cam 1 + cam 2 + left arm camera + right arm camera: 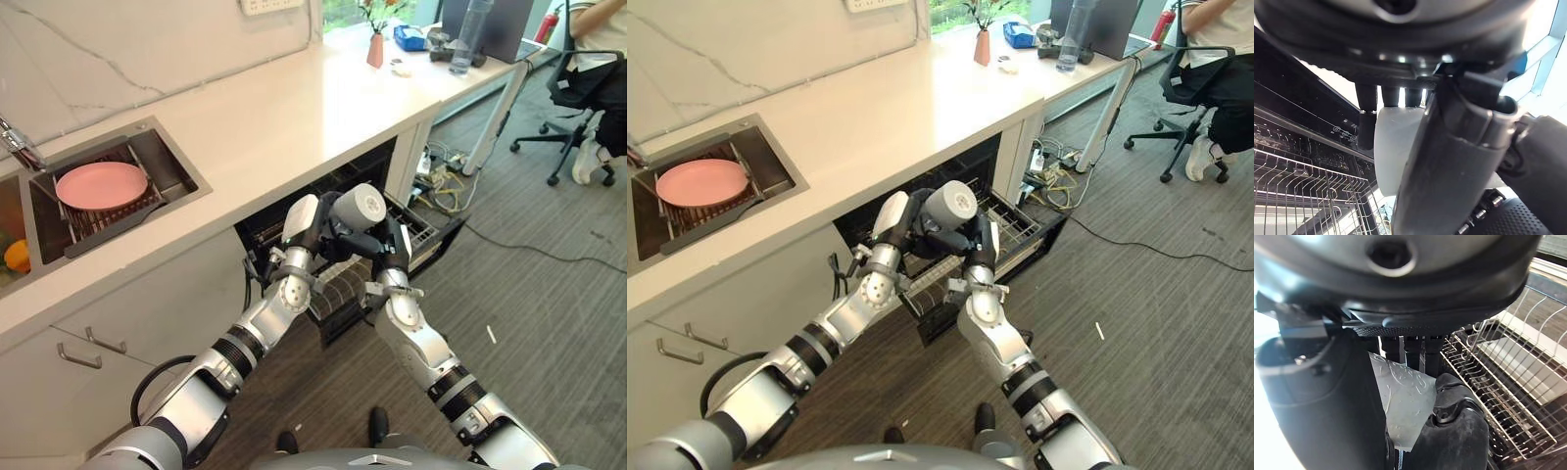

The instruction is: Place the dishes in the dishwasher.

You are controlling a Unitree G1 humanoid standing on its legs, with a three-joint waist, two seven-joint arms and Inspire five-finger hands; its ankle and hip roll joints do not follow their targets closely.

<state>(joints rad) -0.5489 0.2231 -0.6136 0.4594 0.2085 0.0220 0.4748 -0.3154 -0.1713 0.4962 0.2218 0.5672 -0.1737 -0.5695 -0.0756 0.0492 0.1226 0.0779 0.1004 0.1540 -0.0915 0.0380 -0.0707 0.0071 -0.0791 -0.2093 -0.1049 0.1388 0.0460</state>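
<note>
From the left eye view, my left hand (312,227) and right hand (384,247) both clasp a grey cup (359,207) above the pulled-out dishwasher rack (419,233); I judge uneven release could tip it onto the floor. A pink plate (101,185) waits in the sink (176,166), far left. My left wrist view shows fingers (1366,117) curled over the cup's rim. My right wrist view adds the patterned outside (1400,401), with fingers (1413,350) hooked over it.
</note>
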